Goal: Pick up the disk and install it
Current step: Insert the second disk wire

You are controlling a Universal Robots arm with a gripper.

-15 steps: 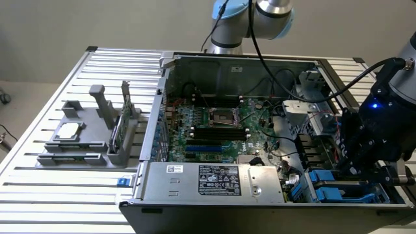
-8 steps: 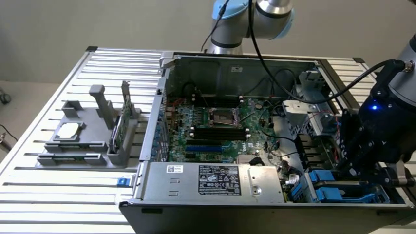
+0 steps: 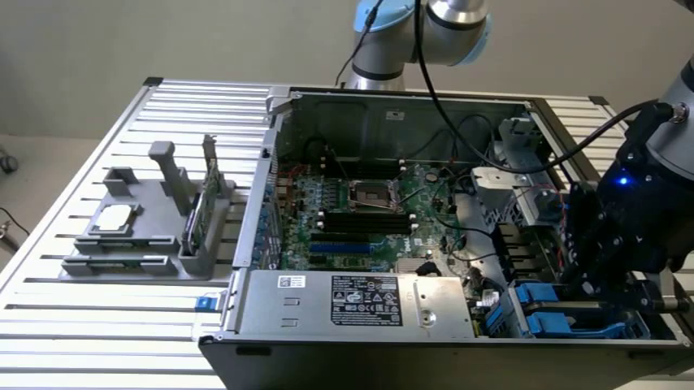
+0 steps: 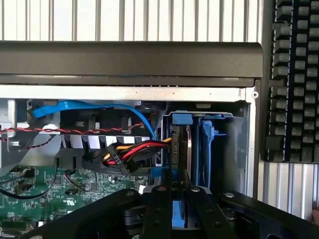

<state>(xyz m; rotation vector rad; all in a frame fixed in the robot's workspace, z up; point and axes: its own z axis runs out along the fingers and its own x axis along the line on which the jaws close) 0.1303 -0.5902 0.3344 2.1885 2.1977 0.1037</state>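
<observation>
The disk (image 4: 188, 149) stands on edge in the drive bay at the case's front corner, a silver-grey slab inside a bright blue carrier frame (image 4: 208, 149). My gripper (image 4: 180, 191) sits right over it, its two black fingers (image 4: 159, 209) close on either side of the carrier's blue edge. In the exterior view the gripper (image 3: 607, 284) hangs low at the case's right front, just above the blue carriers (image 3: 564, 317) in the bay.
The open computer case (image 3: 271, 162) holds the motherboard (image 3: 358, 211) and a power supply (image 3: 347, 301). Red, yellow and black cables (image 4: 129, 152) and a blue cable (image 4: 99, 107) run beside the bay. A grey fixture (image 3: 130, 244) stands at the exterior view's left. A keyboard (image 4: 294, 79) lies beyond the case.
</observation>
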